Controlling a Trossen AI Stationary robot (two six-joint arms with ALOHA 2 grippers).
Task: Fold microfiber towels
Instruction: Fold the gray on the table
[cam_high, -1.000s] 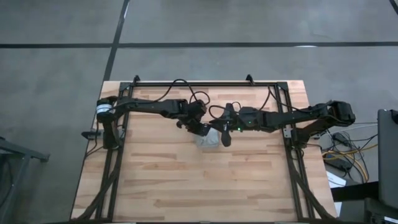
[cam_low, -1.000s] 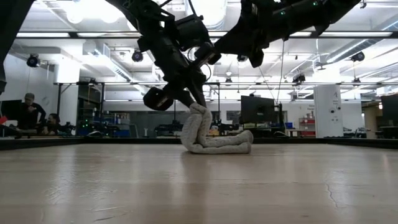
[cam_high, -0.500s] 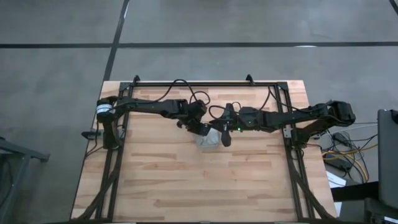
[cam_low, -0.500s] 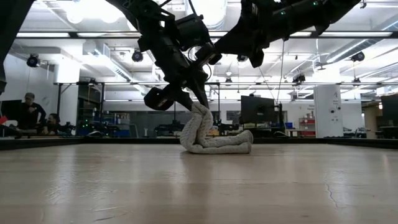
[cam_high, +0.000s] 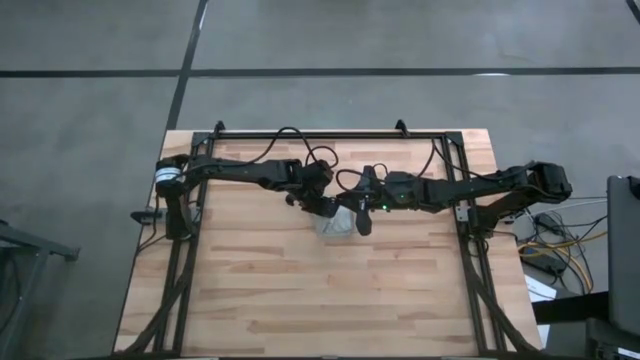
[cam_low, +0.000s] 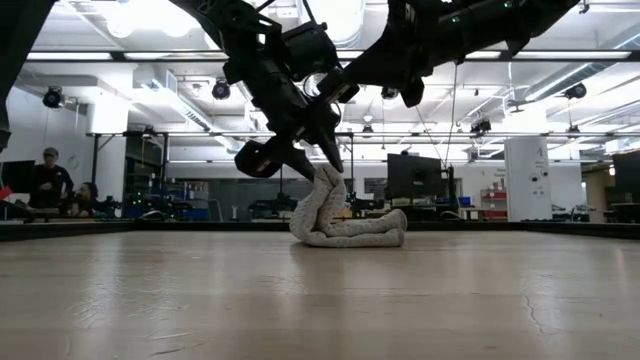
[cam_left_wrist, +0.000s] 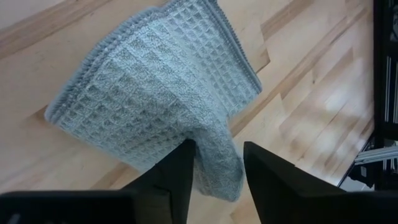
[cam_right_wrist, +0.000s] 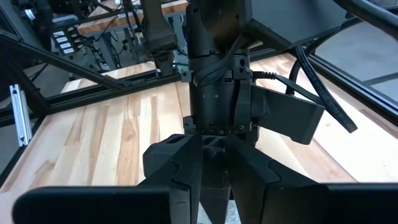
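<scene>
Change: left gripper (cam_left_wrist: 214, 171) had spread its fingers, towel (cam_left_wrist: 161, 93) corner still between them | towel lay mid-table (cam_high: 260, 290), folded | right gripper (cam_low: 405, 95) hovered above, fingers unclear | advice: lift straight, avoid dragging the fold.

The microfiber towel (cam_left_wrist: 161, 93) is soft grey-blue cloth with a raised waffle weave and a ribbed hem. The tabletop (cam_high: 300, 300) is pale wood in jointed planks, smooth with a slight sheen. The left claw (cam_left_wrist: 217, 174) fingers look matt dark plastic.
</scene>
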